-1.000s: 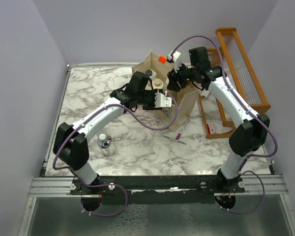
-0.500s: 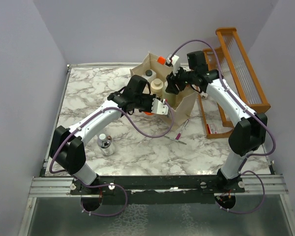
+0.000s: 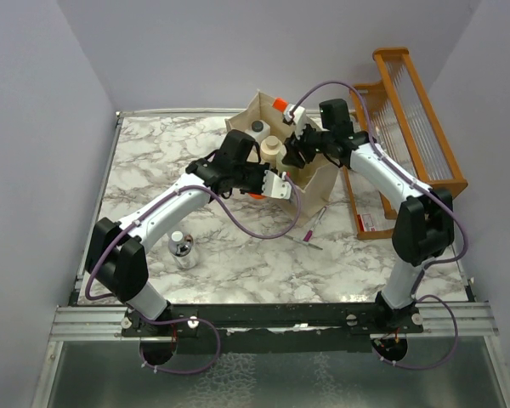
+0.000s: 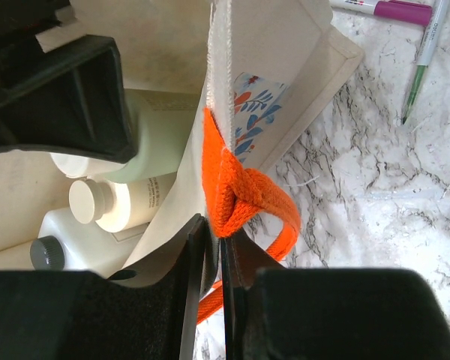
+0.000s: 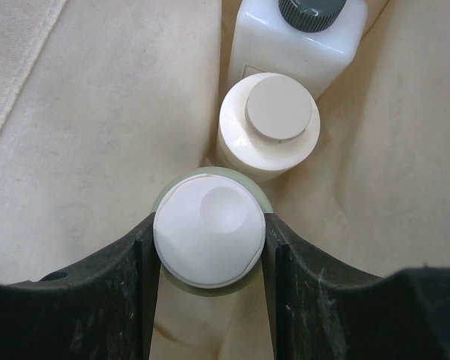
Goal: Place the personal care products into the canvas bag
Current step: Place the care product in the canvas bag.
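Observation:
The canvas bag (image 3: 320,180) stands upright at the back of the table. My left gripper (image 3: 263,189) is shut on its near rim at the orange handle (image 4: 244,202). My right gripper (image 3: 294,154) is inside the bag, shut on the cream cap of the olive-green bottle (image 5: 208,236). A beige bottle (image 5: 268,124) and a white bottle with a dark cap (image 5: 300,37) stand in the bag beside it; both also show in the left wrist view, the beige one (image 4: 90,201) and the white one (image 4: 49,251). A short clear bottle with a chrome cap (image 3: 182,249) stands on the table at the near left.
An orange wooden slatted rack (image 3: 412,127) stands right of the bag, close to my right arm. Two pens (image 3: 313,228) lie on the marble just in front of the bag. Grey walls close in the table on three sides.
My right gripper has moved left and down into the bag with the olive-green bottle. My left gripper pulled the bag's rim slightly toward the near left, then held still.

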You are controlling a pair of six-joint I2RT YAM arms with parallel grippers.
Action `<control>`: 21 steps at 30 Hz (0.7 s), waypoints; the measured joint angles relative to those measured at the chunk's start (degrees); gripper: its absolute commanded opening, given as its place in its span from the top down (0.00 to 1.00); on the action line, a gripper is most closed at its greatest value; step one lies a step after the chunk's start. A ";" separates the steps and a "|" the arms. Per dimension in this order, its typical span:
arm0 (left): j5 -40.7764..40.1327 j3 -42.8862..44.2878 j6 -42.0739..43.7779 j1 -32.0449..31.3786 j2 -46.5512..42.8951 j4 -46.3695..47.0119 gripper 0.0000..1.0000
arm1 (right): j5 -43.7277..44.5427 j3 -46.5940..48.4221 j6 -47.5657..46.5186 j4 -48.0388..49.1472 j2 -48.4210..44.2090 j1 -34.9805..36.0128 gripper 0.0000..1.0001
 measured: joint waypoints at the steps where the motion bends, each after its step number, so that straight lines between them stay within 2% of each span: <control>1: 0.00 0.00 0.04 0.00 0.00 0.00 0.82 | -0.20 -0.44 -0.15 0.72 0.42 0.00 0.99; 10: 0.00 0.00 -0.13 -0.07 0.02 0.00 0.81 | -1.99 -1.57 -1.05 4.50 3.21 -0.28 0.99; 21: -0.50 1.62 -1.66 -0.22 0.50 -0.09 0.69 | -5.25 -1.90 -1.18 6.54 5.70 -0.46 0.99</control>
